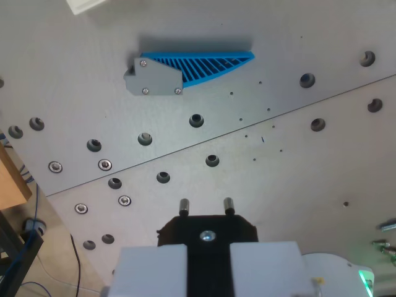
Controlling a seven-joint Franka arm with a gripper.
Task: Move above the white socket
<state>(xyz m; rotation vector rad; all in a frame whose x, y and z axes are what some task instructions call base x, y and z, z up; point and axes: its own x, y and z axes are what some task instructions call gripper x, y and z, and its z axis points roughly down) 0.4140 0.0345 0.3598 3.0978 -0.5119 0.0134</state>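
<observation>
Wrist view, looking down on a grey metal plate [291, 185] with many round holes, some with screws in them. A seam line runs diagonally across the plate, from low on the wrist view's left to high on the right.

The gripper [208, 250] is at the bottom centre. Its two white fingers [151, 269] sit on either side of a black plug [207, 229] and are closed on it, with no gap visible between pads and plug body. Two metal pins [184, 206] stick out of the plug's front, pointing up-frame. A screw head shows in the middle of the plug.

The white socket [90, 5] is at the very top edge, towards the wrist view's left. It is mostly cut off and only one white corner shows. It is well apart from the gripper, far up-frame and off to the left of the plug pins, so the gripper is not above it.

Between them lies a blue ribbed wedge [207, 65] fixed to a grey bracket [153, 77] with three screws, just below and right of the socket corner.

Far left edge: a wooden block [11, 182], with blue and black cables [31, 247] below it. Bottom right: a white robot part [337, 275] with a green light [365, 278].
</observation>
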